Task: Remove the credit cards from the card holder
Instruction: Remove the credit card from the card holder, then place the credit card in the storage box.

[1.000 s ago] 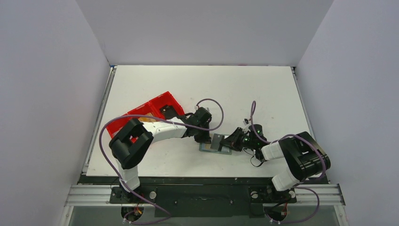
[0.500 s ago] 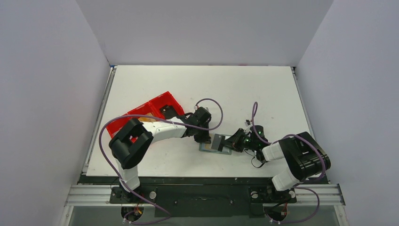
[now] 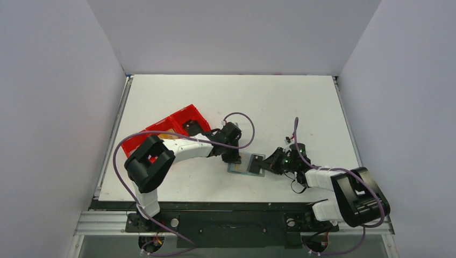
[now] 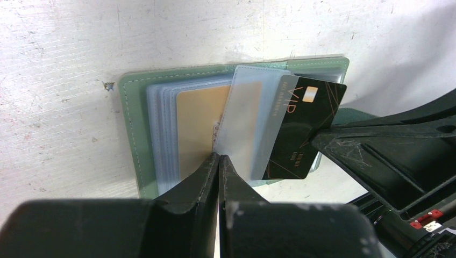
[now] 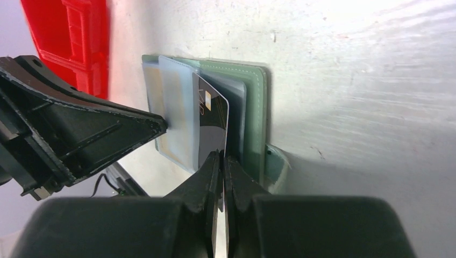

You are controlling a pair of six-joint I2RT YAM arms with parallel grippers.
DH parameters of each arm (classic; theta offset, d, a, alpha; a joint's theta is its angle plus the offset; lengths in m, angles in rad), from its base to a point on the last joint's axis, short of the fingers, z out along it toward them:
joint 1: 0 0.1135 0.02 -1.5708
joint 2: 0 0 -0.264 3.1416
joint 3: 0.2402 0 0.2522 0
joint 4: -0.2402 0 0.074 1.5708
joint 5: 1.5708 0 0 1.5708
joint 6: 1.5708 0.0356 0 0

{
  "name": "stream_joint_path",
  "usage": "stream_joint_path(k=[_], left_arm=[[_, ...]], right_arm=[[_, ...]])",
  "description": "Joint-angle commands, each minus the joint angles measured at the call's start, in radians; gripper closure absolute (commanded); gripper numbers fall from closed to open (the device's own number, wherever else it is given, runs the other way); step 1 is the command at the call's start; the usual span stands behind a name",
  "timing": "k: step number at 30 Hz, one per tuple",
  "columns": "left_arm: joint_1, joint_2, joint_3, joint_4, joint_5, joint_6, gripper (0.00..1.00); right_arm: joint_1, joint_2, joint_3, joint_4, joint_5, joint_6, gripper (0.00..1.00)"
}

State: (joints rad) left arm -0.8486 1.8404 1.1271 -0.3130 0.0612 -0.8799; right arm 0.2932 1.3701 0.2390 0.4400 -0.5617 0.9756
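The grey-green card holder [image 4: 132, 129] lies open on the table, its clear sleeves fanned out; it also shows in the top view [image 3: 240, 168]. A tan-yellow card [image 4: 196, 126] sits in one sleeve. My left gripper [image 4: 219, 157] is shut on the edge of a lifted clear sleeve [image 4: 244, 118]. My right gripper [image 5: 222, 156] is shut on a black VIP card [image 5: 211, 126], which is partly out of that sleeve and tilted; it also shows in the left wrist view [image 4: 301, 129]. In the top view the left gripper [image 3: 236, 159] and right gripper [image 3: 267, 164] face each other across the holder.
A red three-compartment tray [image 3: 185, 115] stands left of the holder, behind the left arm; it also shows in the right wrist view [image 5: 70, 43]. The holder's tab [image 5: 274, 161] sticks out toward the right gripper. White walls enclose the table on three sides.
My right arm has drawn back to the right, and the black card has slid further out of the sleeve. The left gripper has held still.
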Motion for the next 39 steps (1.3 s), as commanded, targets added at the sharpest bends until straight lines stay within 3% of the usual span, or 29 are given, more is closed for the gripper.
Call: stream_joint_path(k=[1,16,21,30,39], left_arm=[[0.022,0.040,-0.044,-0.084,-0.112,0.029,1.00],[-0.007,0.018,0.058,-0.098,-0.084,0.070,1.00],[-0.013,-0.012,0.125,-0.126,-0.062,0.114,0.94],[0.013,-0.130,0.198,-0.187,0.005,0.199,0.64],[0.142,-0.299,0.069,-0.016,0.317,0.206,0.51]], right_arm=[[-0.012,-0.079,0.027,-0.186,0.087,-0.096,1.00],[-0.019,-0.229,0.115,-0.339,0.076,-0.108,1.00],[-0.019,-0.262,0.157,-0.368,0.052,-0.102,1.00],[-0.020,-0.316,0.245,-0.437,0.037,-0.107,1.00],[-0.020,-0.347,0.286,-0.365,-0.075,-0.037,1.00]])
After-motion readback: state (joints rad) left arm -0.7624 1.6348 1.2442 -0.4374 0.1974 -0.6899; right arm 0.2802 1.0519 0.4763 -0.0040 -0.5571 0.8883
